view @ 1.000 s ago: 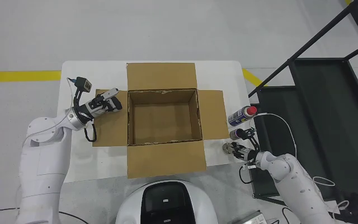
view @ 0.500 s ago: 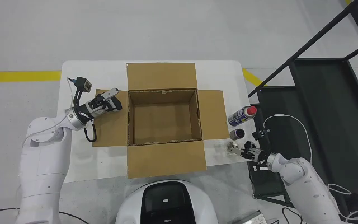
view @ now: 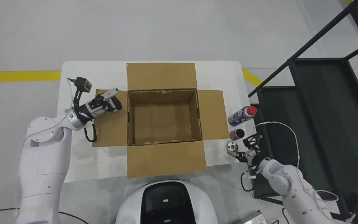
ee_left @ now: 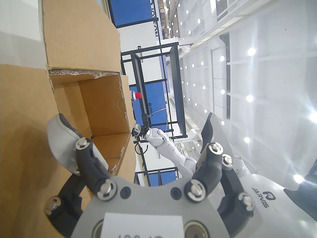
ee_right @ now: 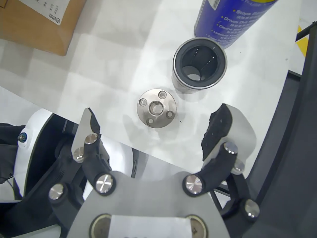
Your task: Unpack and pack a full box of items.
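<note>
The open cardboard box (view: 164,115) stands mid-table with nothing showing inside; its inner walls (ee_left: 99,105) show past my left gripper. My left gripper (view: 113,102) (ee_left: 135,132) is open over the box's left flap, holding nothing. To the right of the box stand a blue spray can (view: 241,116) (ee_right: 232,8), a black-lined metal cylinder (view: 237,134) (ee_right: 199,65) and a round metal flange (view: 231,147) (ee_right: 156,111). My right gripper (view: 248,150) (ee_right: 154,125) is open just beside the flange, near the table's front right corner, its fingers apart from the flange.
The box's four flaps spread out from its rim above the white table (view: 100,73); the box's right side carries a white label. A black metal rack (view: 302,106) stands close off the table's right edge. Bare table lies behind the box and at the left.
My right gripper has drawn back slightly from the flange toward the table's right edge, and its arm has swung. The flange stays on the table. The left arm has not moved.
</note>
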Tool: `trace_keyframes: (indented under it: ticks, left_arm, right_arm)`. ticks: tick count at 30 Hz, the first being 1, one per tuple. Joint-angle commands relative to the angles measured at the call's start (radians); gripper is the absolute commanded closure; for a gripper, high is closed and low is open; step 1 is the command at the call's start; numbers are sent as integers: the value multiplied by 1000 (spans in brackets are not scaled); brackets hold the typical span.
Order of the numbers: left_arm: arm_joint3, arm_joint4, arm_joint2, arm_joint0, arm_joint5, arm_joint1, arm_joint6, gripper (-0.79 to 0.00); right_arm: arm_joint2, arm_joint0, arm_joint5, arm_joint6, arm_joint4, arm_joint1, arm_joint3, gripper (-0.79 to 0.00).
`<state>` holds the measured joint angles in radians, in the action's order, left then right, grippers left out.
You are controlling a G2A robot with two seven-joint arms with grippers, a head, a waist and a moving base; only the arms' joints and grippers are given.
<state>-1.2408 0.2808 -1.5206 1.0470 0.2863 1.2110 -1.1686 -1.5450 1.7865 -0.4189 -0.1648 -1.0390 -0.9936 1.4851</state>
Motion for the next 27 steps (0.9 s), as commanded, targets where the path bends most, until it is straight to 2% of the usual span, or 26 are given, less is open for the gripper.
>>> trace_keyframes:
  ticks: [1,21,22,23,24,25,26,27]
  left_arm:
    - [0,0,0,0,0,0,0,-785]
    - [0,0,0,0,0,0,0,-785]
    - [0,0,0,0,0,0,0,-785]
    - [0,0,0,0,0,0,0,-785]
    - [0,0,0,0,0,0,0,-785]
    - [0,0,0,0,0,0,0,-785]
    - [0,0,0,0,0,0,0,-785]
    - [0,0,0,0,0,0,0,-785]
  right_arm:
    - [14,-1,17,11,-18,-3,-1,-785]
    - [153,-132,84,23,-72,-34,-136,-785]
    - [155,-134,88,24,-76,-34,-138,-656]
    - [155,-135,94,25,-78,-35,-142,-449]
    - [156,-134,103,24,-73,-36,-145,-320]
    - [157,-135,104,23,-70,-37,-145,-123]
    - [156,-135,104,23,-70,-37,-146,0]
    - [155,-132,104,24,-72,-37,-146,0]
